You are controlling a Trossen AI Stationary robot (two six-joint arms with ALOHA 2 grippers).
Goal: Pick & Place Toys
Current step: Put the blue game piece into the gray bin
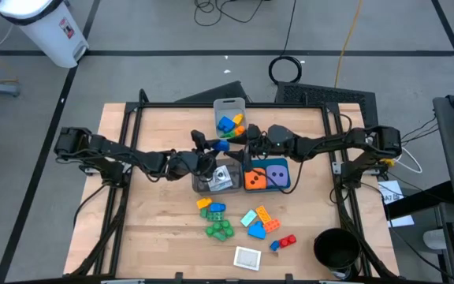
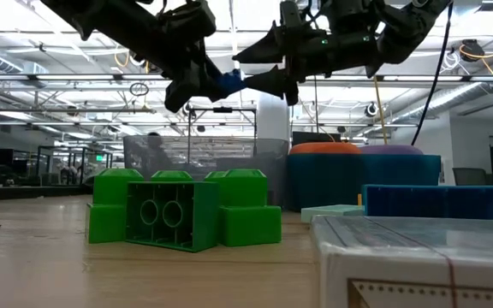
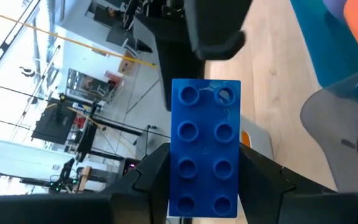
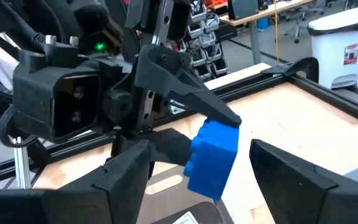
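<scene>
My left gripper (image 1: 213, 148) is shut on a blue two-by-four brick (image 3: 205, 149), held in the air over the bins at the table's middle. My right gripper (image 1: 241, 146) is open and faces it. In the right wrist view its fingers (image 4: 126, 180) stand on either side of the brick (image 4: 213, 155) without touching. A pale grey bin (image 1: 229, 103) holds several bricks. A teal bin (image 1: 288, 180) holds an orange die (image 1: 254, 180) and a purple die (image 1: 276, 173). A grey bin (image 1: 198, 183) holds cards. My left gripper pinches the blue brick's two long sides (image 3: 180, 193) between its two fingers, at the end nearest the wrist. The fingers lie along the brick, roughly level, coming from the table's left. The brick is lifted clear and juts out toward my right gripper (image 2: 268, 68).
Loose toys lie near the front edge: green bricks (image 1: 219, 229), yellow and blue bricks (image 1: 210, 207), an orange and cyan cluster (image 1: 260, 220), red and blue bricks (image 1: 284, 241), and a white-edged card (image 1: 247, 257). A black cup (image 1: 337, 248) stands at the front right.
</scene>
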